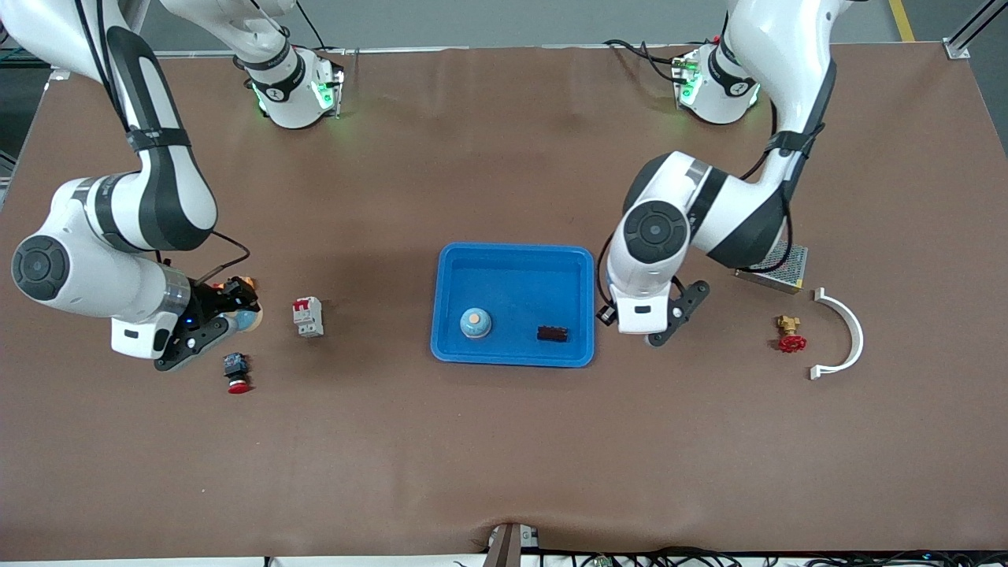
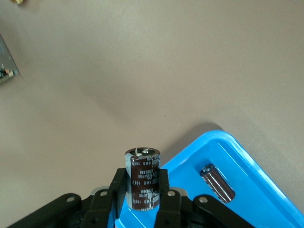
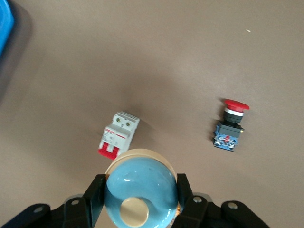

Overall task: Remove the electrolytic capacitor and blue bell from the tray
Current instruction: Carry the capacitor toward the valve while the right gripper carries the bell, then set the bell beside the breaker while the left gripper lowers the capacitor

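table (image 1: pixel 504 441): plain brown cloth
tray (image 1: pixel 449 331): bright blue
bell in tray (image 1: pixel 476 322): pale blue dome, tan button on top
capacitor in tray (image 1: pixel 552 334): dark brown, near black
held capacitor (image 2: pixel 142 179): dark brown sleeve with pale lettering, silver-grey top
held bell (image 3: pixel 141 192): light blue dome, cream button and cream base rim
left gripper (image 2: pixel 140 202): black fingers
right gripper (image 3: pixel 140 199): black fingers
circuit breaker (image 1: pixel 308 316): white body, red switches and red band
push button (image 1: pixel 236 373): red cap, black and blue body (silver ring under the cap)
valve (image 1: pixel 790 334): brass body, red handwheel
curved bracket (image 1: pixel 846 335): white
power supply (image 1: pixel 780 272): silver mesh, yellowish edge
arms (image 1: pixel 709 220): white shells, black joints
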`<state>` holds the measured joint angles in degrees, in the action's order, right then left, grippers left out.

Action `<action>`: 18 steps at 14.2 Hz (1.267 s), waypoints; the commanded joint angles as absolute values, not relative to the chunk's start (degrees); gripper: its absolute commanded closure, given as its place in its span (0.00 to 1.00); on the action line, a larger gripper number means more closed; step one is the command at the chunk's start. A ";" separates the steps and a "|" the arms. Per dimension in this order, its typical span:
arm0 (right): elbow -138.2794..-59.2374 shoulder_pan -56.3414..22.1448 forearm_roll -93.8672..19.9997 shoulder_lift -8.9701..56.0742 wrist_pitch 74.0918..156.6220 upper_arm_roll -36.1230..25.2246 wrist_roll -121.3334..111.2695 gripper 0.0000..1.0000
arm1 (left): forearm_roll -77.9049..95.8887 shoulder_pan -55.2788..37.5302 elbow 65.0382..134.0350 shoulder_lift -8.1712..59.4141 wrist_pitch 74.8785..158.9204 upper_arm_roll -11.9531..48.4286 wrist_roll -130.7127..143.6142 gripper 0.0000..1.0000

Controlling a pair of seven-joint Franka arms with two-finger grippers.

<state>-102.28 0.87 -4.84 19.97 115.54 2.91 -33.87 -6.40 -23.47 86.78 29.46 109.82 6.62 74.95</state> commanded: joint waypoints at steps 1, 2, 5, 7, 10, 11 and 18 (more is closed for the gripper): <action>-107.56 3.86 -3.87 19.25 120.04 3.87 -38.13 0.45 | -5.19 -20.58 87.80 27.43 107.76 7.12 67.09 1.00; -109.06 4.82 -3.87 19.25 121.89 3.87 -39.88 0.45 | -5.27 -19.96 87.89 27.16 107.23 7.12 64.80 1.00; -109.78 7.12 -3.96 20.73 124.10 3.96 -42.71 0.45 | -5.27 -17.41 88.33 26.28 106.88 7.03 57.94 1.00; -110.91 7.12 -3.96 21.35 126.64 3.96 -43.07 0.45 | -5.27 -15.13 89.55 25.41 106.88 7.12 53.02 1.00; -113.46 6.59 -3.96 22.23 131.91 3.96 -43.07 0.45 | -5.62 -12.49 90.70 24.61 106.88 7.03 47.57 1.00; -113.55 6.59 -3.96 22.76 132.71 3.96 -43.07 0.45 | -5.62 -11.78 90.79 24.61 106.96 7.03 45.90 1.00; -116.27 5.81 -3.96 26.10 140.17 4.04 -42.98 0.45 | -7.21 -6.60 105.99 18.02 121.72 7.03 35.79 1.00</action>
<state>-114.02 6.11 -4.47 26.27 136.99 3.65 -42.45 -6.51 -8.63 98.84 23.36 118.41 6.59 38.82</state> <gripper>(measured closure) 0.348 0.683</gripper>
